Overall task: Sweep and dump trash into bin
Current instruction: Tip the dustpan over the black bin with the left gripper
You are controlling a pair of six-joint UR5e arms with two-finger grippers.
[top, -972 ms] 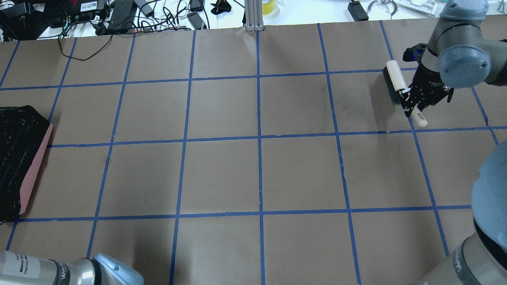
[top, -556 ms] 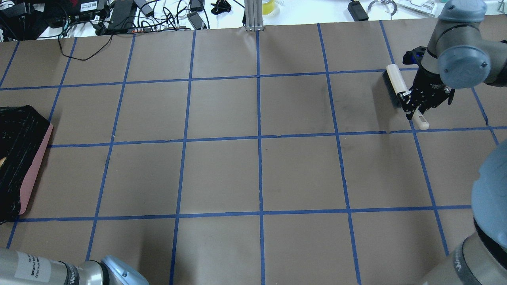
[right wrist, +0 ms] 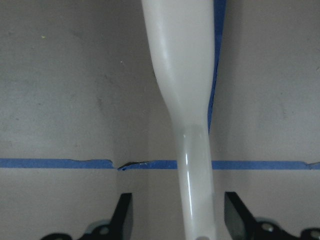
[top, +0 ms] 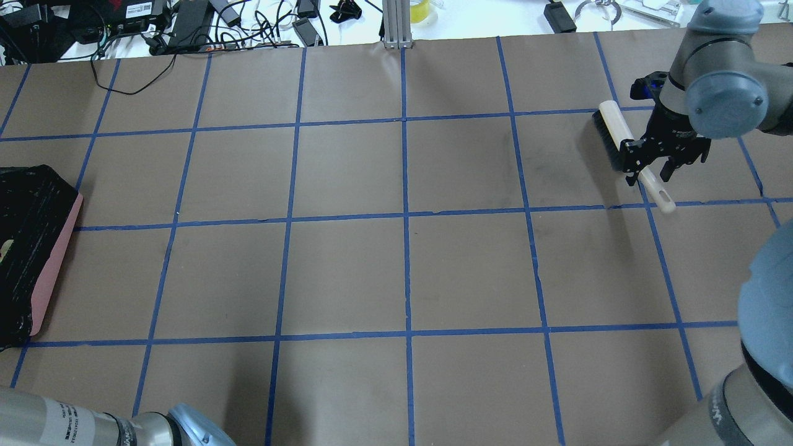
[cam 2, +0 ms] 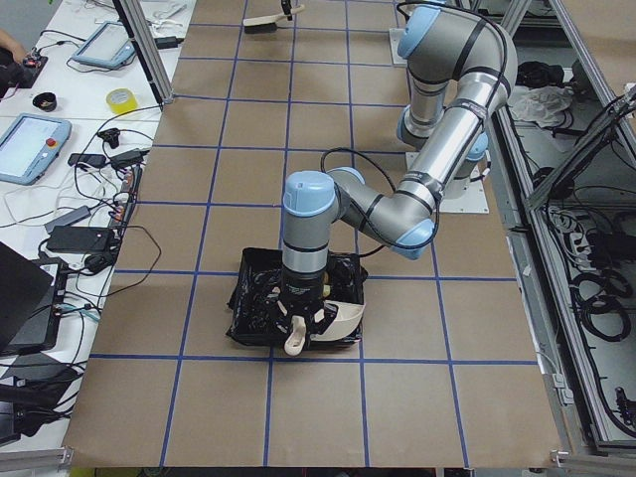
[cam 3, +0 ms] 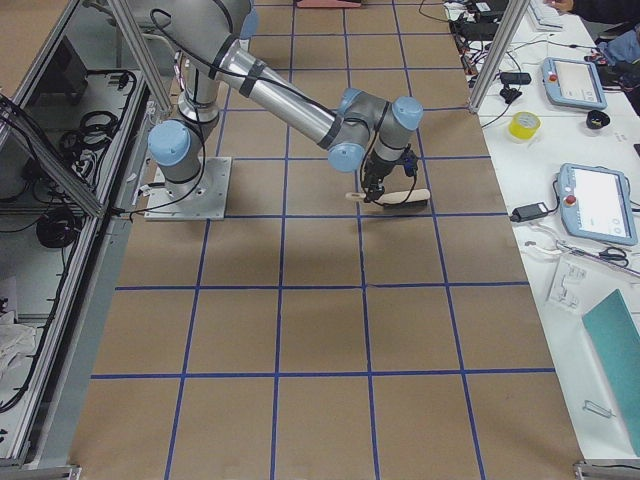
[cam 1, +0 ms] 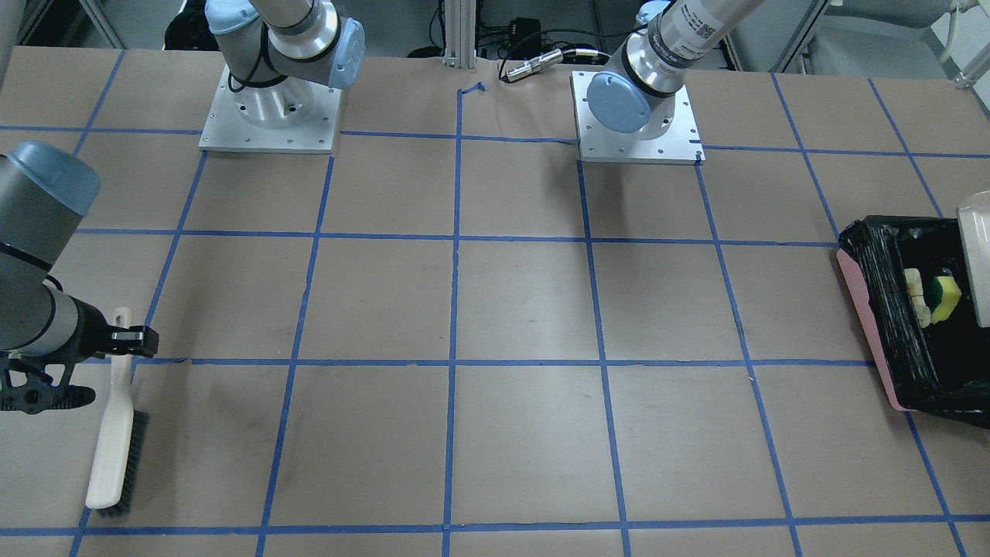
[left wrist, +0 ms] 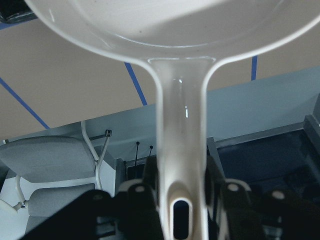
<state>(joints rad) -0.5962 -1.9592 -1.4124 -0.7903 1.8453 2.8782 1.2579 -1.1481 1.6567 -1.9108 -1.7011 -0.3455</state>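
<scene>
The bin (cam 1: 860, 305), pink-sided with a black bag, stands at the table's end on my left side; it also shows in the overhead view (top: 56, 260). In it lie the yellow-green sponge wedge (cam 1: 945, 298) and a pale golden piece (cam 1: 916, 292); the orange lump is hidden. My left gripper (left wrist: 181, 180) is shut on the handle of the cream dustpan (left wrist: 175, 30), held tilted over the bin (cam 2: 253, 308). My right gripper (top: 649, 172) is open, with its fingers (right wrist: 235, 220) apart on either side of the handle of the cream brush (top: 613, 133), which lies on the table.
Blue tape lines (top: 406, 223) divide the brown table into squares. Cables and small devices (top: 186, 25) lie beyond the far edge. Both arm bases (cam 1: 271, 116) stand at the robot's side.
My right gripper has opened and let go of the brush, which now lies flatter on the table. My left arm's elbow has shifted a little to the right.
</scene>
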